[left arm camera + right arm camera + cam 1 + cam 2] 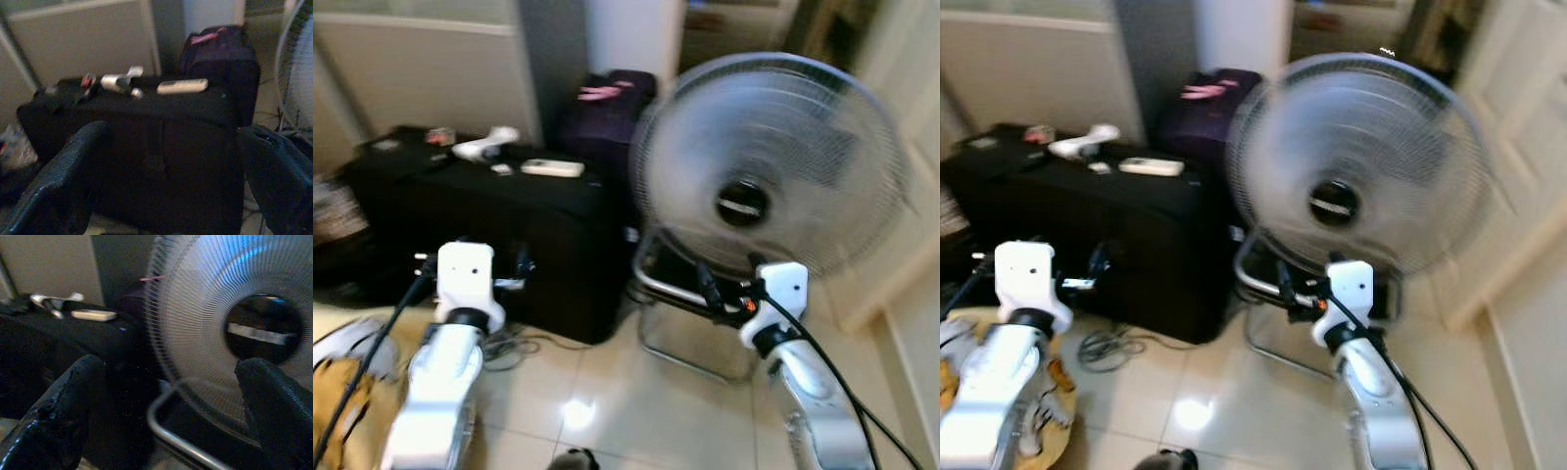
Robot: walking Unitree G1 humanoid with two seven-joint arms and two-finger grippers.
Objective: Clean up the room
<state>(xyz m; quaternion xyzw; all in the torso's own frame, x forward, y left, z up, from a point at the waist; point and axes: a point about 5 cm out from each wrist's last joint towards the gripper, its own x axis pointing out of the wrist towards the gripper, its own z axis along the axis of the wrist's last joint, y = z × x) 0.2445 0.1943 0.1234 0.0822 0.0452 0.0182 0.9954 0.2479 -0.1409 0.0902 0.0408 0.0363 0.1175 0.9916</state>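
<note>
A black suitcase (pixel 509 235) stands on the tiled floor ahead on the left. On its top lie a white remote (pixel 552 168), a white handheld device (pixel 484 145) and a few small items. My left gripper (pixel 472 262) is held up in front of the suitcase, open and empty, as the left wrist view shows (pixel 171 147). My right gripper (pixel 729 279) is raised before a large grey fan (pixel 769 166), open with nothing between its fingers (pixel 166 382). The views are blurred.
A dark purple bag (pixel 607 108) with a pink tag stands behind the suitcase. The fan rests on a metal tube frame (pixel 675 304). Loose cables (pixel 509 343) lie at the suitcase's foot. Yellow and white clutter (pixel 342 401) sits at bottom left. A door (pixel 901 245) stands on the right.
</note>
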